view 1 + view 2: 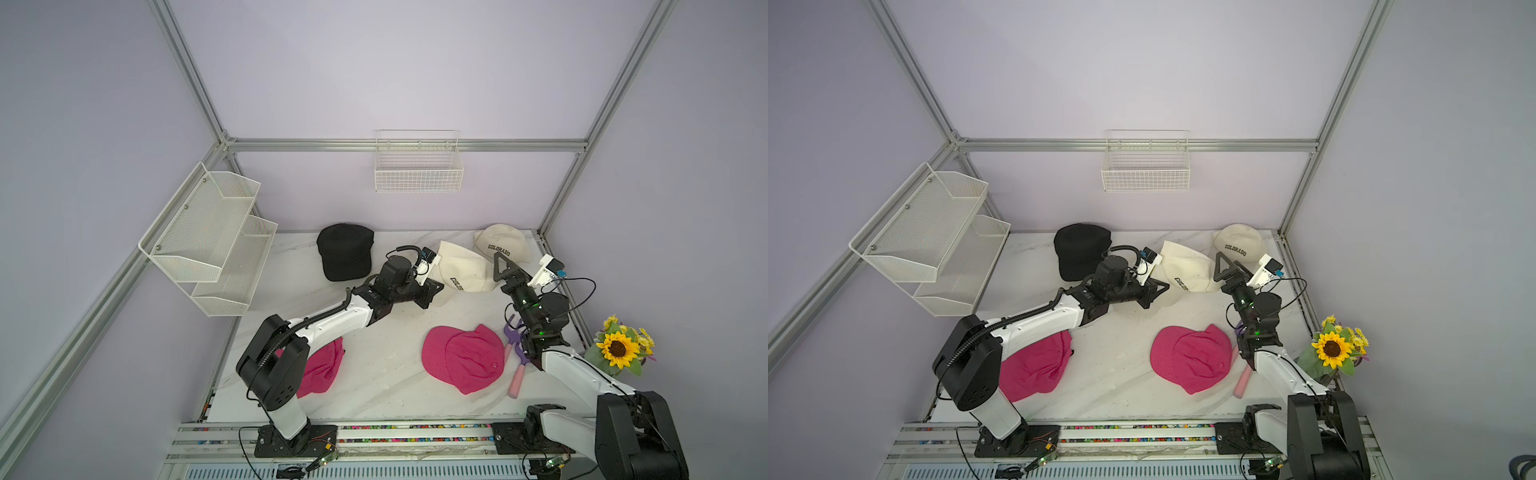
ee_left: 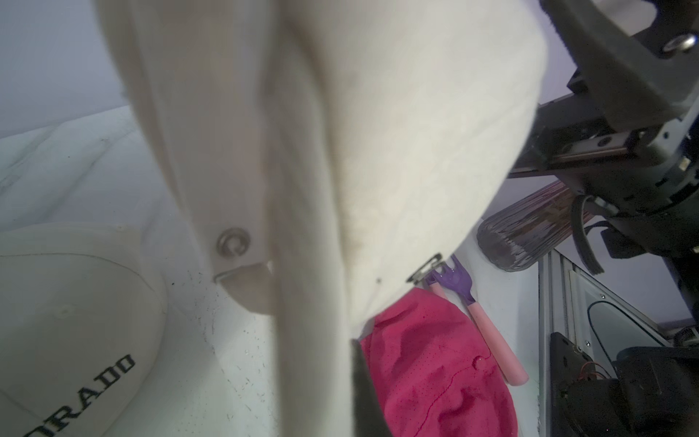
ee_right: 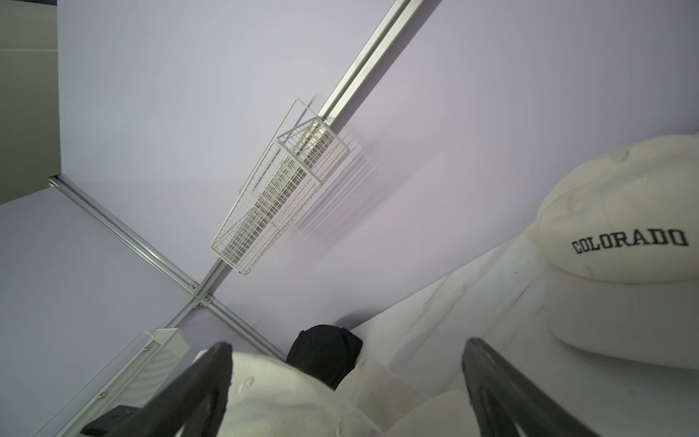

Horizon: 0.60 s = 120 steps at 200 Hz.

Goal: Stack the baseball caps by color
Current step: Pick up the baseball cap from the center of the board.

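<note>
Closest thing: a soft cream fabric cap (image 2: 397, 151) with black letters fills the left wrist view, hanging right at the lens.
Left jaws: the left gripper (image 1: 434, 291) is pinched tight on that cap's edge.
Right jaws: the right gripper (image 1: 505, 268) has its jaws wide apart and holds nothing. The same cap lies just under them.
Other cream cap: a second cream cap (image 1: 503, 243) reading COLORADO sits just past the right jaws, near the back corner.
Black cap: a round black fabric cap (image 1: 345, 251) rests on the far side of the left jaws, away from the cream ones. It is not clear if more black caps hide under it.
Pink caps: one hot pink cap (image 1: 463, 359) lies nearer the table's front edge than both pairs of jaws. Another pink cap (image 1: 322, 370) peeks out from under the left arm.
Step now: most likely carrying the pinched cap over to its cream twin.
Doing it well: move the right jaws aside first, since they stand between the two caps. Lift the floppy cloth clear so it does not drag. Line up brim with brim, and open only once it sits on top.
Surface: a white marble-look table (image 1: 374, 374) with small dark specks.
Room: pale lilac walls and silver frame bars. There is a white wire basket (image 1: 417, 166) on the back wall and a white mesh shelf (image 1: 212, 237) at the side. A purple and pink toy fork (image 1: 517, 365) and a bunch of sunflowers (image 1: 621, 347) are there too.
</note>
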{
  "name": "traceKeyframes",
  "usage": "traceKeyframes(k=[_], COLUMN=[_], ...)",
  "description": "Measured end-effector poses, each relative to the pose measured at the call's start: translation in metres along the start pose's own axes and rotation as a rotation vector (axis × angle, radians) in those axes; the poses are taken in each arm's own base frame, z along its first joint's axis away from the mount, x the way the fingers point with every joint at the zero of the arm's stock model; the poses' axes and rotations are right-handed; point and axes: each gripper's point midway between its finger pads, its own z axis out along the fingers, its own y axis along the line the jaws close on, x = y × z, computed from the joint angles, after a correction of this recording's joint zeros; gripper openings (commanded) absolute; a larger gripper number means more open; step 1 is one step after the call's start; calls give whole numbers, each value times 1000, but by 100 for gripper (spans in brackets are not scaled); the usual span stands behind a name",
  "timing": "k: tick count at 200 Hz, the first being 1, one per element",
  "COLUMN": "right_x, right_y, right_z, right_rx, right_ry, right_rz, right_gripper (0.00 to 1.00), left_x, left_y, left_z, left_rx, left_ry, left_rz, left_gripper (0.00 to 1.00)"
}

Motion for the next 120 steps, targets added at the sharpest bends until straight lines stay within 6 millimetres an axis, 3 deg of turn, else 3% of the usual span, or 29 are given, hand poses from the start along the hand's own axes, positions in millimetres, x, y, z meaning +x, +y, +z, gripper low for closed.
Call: traceKeyframes(k=[59, 85, 120], right_x=[-33, -41, -43], right_y=[0, 5, 19], right_z=[-17, -29, -31], right_rx=[79, 77, 26], right_ry=[-139, -183, -170], right_rz=[-219, -281, -326], right_gripper=[97, 97, 97], left_x=[13, 11, -2], left_y=[32, 33, 24], left_z=[-14, -23, -30], left_rx=[-36, -7, 52], left_ry=[70, 72, 77], left_rz=[46, 64, 123], left_gripper=[0, 0, 0])
